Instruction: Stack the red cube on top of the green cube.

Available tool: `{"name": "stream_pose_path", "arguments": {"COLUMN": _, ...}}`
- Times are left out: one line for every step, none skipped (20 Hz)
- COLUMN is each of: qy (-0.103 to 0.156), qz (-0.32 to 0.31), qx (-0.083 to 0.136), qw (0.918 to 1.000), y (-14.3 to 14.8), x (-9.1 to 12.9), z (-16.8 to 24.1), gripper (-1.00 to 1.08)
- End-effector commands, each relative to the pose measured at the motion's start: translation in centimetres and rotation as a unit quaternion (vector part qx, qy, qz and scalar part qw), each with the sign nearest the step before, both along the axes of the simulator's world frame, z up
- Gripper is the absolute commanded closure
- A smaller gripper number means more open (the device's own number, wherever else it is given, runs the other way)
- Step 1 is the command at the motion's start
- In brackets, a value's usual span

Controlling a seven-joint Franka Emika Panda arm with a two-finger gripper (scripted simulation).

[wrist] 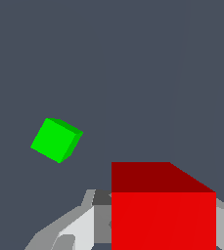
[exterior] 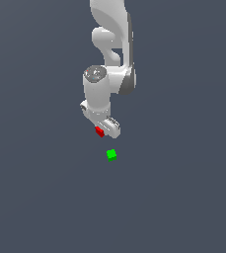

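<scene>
Grey bare floor lay under a white robot arm carrying a small red block.
Nothing stood between the gripper [exterior: 103, 129] and the green cube [exterior: 111, 155], which sat near it, apart and lower. The arm reached down with its wrist bent. Its fingers were closed narrowly around the red cube [exterior: 99, 131].

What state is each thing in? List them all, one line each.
red cube: held between the fingers, off the surface.
green cube: lying free on the grey surface, nothing on top, apart from the red cube.
gripper: shut on the red cube, short of the green cube in the exterior view.
</scene>
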State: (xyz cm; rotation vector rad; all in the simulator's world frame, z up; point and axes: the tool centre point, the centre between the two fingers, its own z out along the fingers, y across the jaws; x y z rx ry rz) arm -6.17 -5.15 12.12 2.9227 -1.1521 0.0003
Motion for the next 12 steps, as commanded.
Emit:
{"name": "stream_pose_path", "arguments": {"qy": 0.000, "qz": 0.000, "qx": 0.000, "qw": 1.0000, "y": 0.0, "x": 0.0, "z": -0.1, "gripper": 1.08}}
{"name": "stream_pose_path", "arguments": {"qy": 0.000, "qz": 0.000, "qx": 0.000, "qw": 1.0000, "y": 0.0, "x": 0.0, "z": 0.0, "gripper": 1.08}}
{"name": "stream_pose_path", "arguments": {"qy": 0.000, "qz": 0.000, "qx": 0.000, "qw": 1.0000, "y": 0.0, "x": 0.0, "z": -0.1, "gripper": 1.08}}
{"name": "stream_pose_path", "arguments": {"qy": 0.000, "qz": 0.000, "qx": 0.000, "qw": 1.0000, "y": 0.1, "x": 0.1, "z": -0.1, "gripper": 1.08}}
{"name": "stream_pose_path", "arguments": {"qy": 0.000, "qz": 0.000, "qx": 0.000, "qw": 1.0000, "y": 0.1, "x": 0.2, "z": -0.2, "gripper": 1.08}}
{"name": "stream_pose_path", "arguments": {"qy": 0.000, "qz": 0.000, "qx": 0.000, "qw": 1.0000, "y": 0.2, "x": 0.3, "z": -0.3, "gripper": 1.08}}
{"name": "stream_pose_path", "arguments": {"qy": 0.000, "qz": 0.000, "qx": 0.000, "qw": 1.0000, "y": 0.3, "x": 0.4, "z": -0.4, "gripper": 1.08}}
{"name": "stream_pose_path", "arguments": {"qy": 0.000, "qz": 0.000, "qx": 0.000, "qw": 1.0000, "y": 0.4, "x": 0.6, "z": -0.6, "gripper": 1.08}}
{"name": "stream_pose_path", "arguments": {"qy": 0.000, "qz": 0.000, "qx": 0.000, "qw": 1.0000, "y": 0.6, "x": 0.9, "z": -0.7, "gripper": 1.08}}
{"name": "stream_pose_path", "arguments": {"qy": 0.000, "qz": 0.000, "qx": 0.000, "qw": 1.0000, "y": 0.7, "x": 1.1, "z": -1.0, "gripper": 1.08}}
{"name": "stream_pose_path", "arguments": {"qy": 0.000, "qz": 0.000, "qx": 0.000, "qw": 1.0000, "y": 0.9, "x": 1.4, "z": -1.2, "gripper": 1.08}}
{"name": "stream_pose_path", "arguments": {"qy": 0.000, "qz": 0.000, "qx": 0.000, "qw": 1.0000, "y": 1.1, "x": 1.7, "z": -1.5, "gripper": 1.08}}
